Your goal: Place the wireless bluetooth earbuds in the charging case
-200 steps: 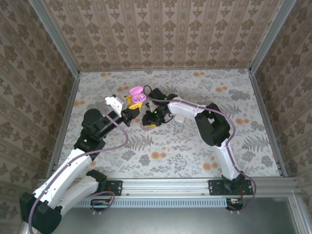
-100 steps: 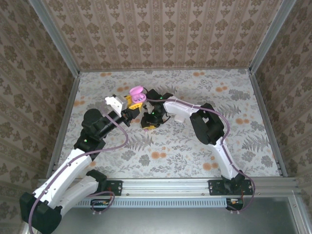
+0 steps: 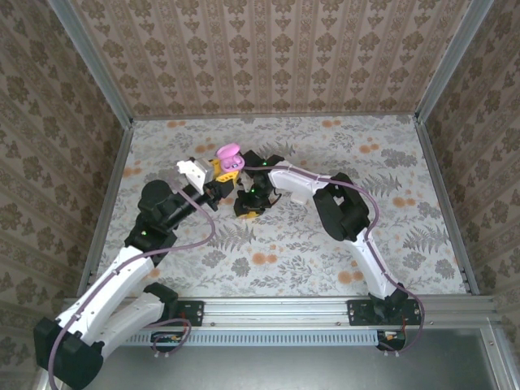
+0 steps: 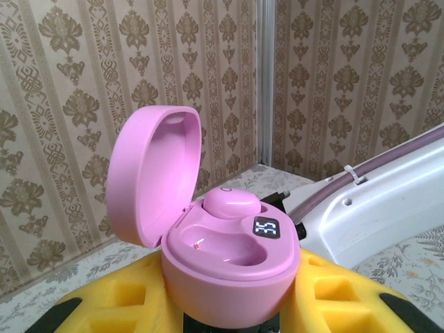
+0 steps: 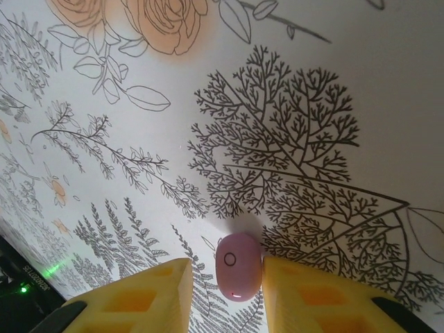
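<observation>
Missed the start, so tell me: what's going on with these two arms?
The left gripper holds the pink charging case with its lid open. One earbud sits in its slot; the slot beside it is empty. The right gripper is down at the floral table with the second earbud between its yellow fingers. A sliver of gap on one side leaves it unclear whether it is gripped yet. So one bud is in, one to go.
</observation>
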